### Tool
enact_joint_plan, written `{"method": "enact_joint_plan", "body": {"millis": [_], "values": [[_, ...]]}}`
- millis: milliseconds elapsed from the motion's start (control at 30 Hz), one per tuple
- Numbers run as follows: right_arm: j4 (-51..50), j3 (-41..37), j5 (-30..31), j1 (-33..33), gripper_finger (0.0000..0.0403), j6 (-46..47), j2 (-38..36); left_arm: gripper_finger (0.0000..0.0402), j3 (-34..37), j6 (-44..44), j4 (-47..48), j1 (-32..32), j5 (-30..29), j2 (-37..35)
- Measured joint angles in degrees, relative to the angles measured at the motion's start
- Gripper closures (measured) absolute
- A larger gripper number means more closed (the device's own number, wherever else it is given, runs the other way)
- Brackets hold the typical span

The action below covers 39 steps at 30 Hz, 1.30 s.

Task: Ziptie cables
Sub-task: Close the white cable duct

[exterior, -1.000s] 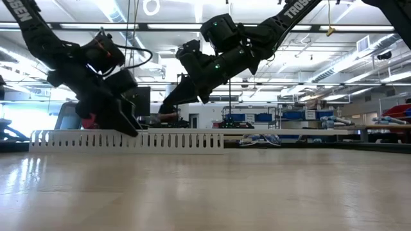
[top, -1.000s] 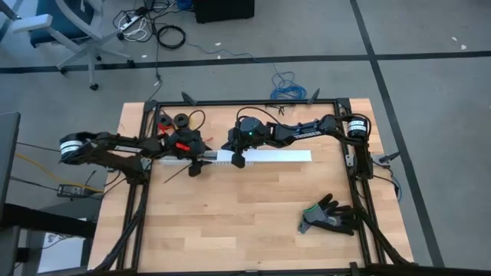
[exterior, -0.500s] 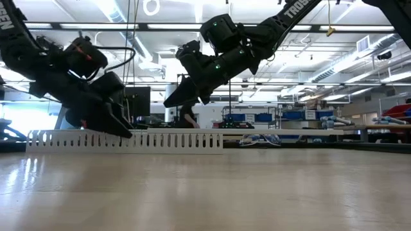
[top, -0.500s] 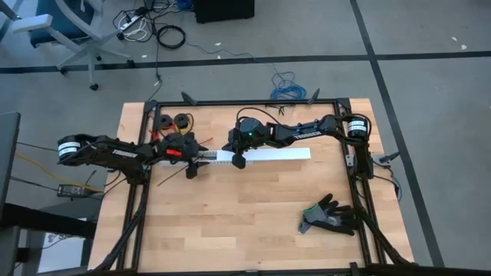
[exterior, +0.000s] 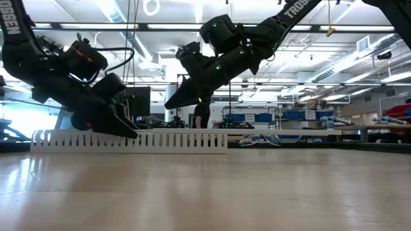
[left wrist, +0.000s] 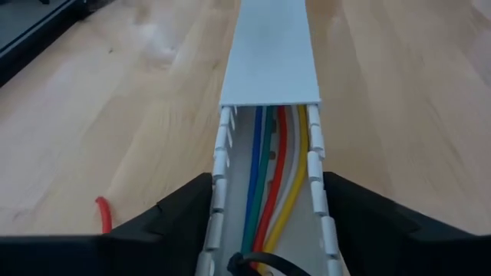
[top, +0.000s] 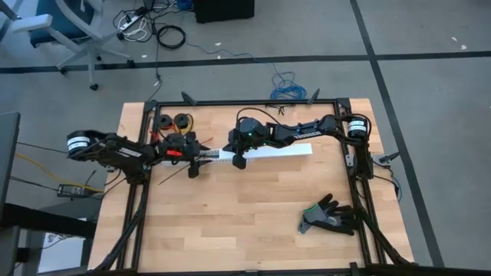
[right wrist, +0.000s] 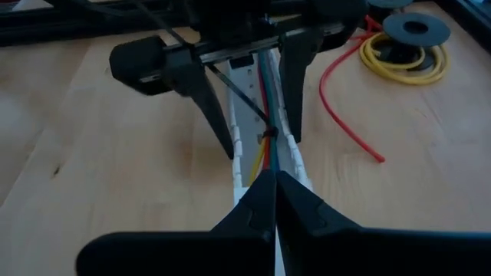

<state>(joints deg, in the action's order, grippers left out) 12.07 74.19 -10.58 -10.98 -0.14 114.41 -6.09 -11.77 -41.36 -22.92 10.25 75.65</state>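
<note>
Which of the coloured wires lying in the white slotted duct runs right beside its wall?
The yellow wire: it hugs one slotted wall of the white duct, while blue, green and red run mid-channel.

white duct [top: 268,154] crossing table's far half, glove [top: 330,215] near right, bare wood between

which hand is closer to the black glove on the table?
Right. The right hand sits over the white slotted duct mid-table, up-left of the black glove. The left hand straddles the duct partway along, farther away.
</note>
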Motion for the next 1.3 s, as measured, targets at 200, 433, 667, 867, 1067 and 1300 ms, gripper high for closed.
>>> {"method": "enact_joint_plan", "body": {"millis": [200,433,667,867,1067,1300], "values": [[-11.41,-0.74,6.66,-0.07,0.0403,-2.49,-4.47,0.0162,-3.04,0.06,-2.51,0.02,0.45,5.25],[-14.86,-12.60,12.32,-0.28,0.0403,-2.74,-18.37,0.0163,-10.43,-0.04,-2.50,0.02,2.96,12.93],[-10.17,-30.97,13.67,-1.96,0.0403,3.96,-33.69,0.0163,-19.05,-0.06,-2.54,0.22,6.22,20.98],[-2.19,-37.27,12.03,-2.10,0.0403,6.08,-36.09,0.0163,-27.65,0.74,-2.66,1.49,6.33,28.56],[0.44,-37.08,10.03,-3.16,0.0403,5.97,-28.53,0.0163,-31.52,1.75,-2.23,2.34,6.54,31.22],[13.09,-30.30,3.21,-4.26,0.0403,5.36,-13.52,0.0163,-32.16,1.50,-0.89,2.34,6.51,31.11]]}}
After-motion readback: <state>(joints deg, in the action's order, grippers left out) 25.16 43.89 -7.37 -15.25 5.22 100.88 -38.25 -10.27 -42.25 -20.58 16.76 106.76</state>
